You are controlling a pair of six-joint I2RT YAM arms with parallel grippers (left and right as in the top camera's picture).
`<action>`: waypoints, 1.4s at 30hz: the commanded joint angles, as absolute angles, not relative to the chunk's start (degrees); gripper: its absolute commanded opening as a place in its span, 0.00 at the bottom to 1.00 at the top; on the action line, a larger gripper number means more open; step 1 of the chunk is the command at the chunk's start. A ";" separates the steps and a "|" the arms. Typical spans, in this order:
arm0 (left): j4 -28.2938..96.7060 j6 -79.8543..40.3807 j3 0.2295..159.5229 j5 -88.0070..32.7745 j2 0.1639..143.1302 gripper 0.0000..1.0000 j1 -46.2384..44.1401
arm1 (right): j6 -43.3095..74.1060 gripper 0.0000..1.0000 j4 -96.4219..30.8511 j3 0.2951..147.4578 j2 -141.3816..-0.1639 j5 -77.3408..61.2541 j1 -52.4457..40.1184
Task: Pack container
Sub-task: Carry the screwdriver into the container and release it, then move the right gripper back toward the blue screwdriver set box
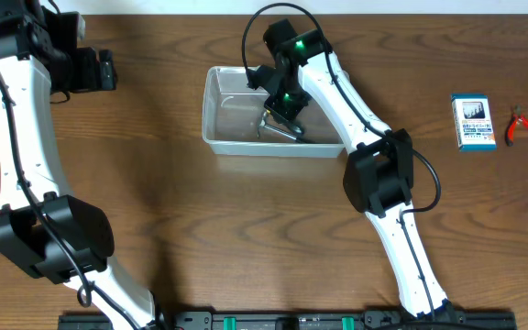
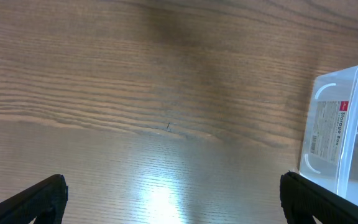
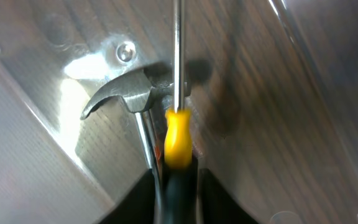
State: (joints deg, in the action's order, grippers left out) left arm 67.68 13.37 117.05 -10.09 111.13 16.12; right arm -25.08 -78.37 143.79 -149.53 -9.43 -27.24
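Because our right gripper (image 3: 176, 186) is reaching down inside the container (image 1: 211, 101), its jaws stand narrow, close on either side of the black end of a screwdriver (image 3: 178, 134). Whether they pinch the handle or only flank it we cannot tell. Ahead of the fingertips the yellow grip and bare shaft run straight out. We judge this line was chosen so that the long tool lies flat along the tub's floor rather than propped on a wall. Just under the shaft, crossing it, lies a hammer (image 3: 126, 93) with its claw curving off to one side, so the screwdriver is being laid on top of it. Around both tools the clear walls rise close by, leaving little room to swing. Well apart from the gripper, outside the tub, a blue-and-white box (image 1: 473, 122) and red pliers (image 1: 523, 126) wait on the table (image 1: 246, 229), which probably means packing is unfinished. Nearer than the pliers, our left gripper (image 2: 176, 199) hangs wide and empty, clear of the work.
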 commanded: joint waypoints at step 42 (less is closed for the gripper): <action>67.88 13.69 117.10 -9.61 110.96 0.98 16.32 | 0.21 0.99 -97.34 161.99 -119.92 6.44 -9.80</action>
State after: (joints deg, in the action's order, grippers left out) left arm 67.68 13.37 117.05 -10.09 111.13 16.12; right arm -3.55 -97.12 162.45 -122.61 6.70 -11.40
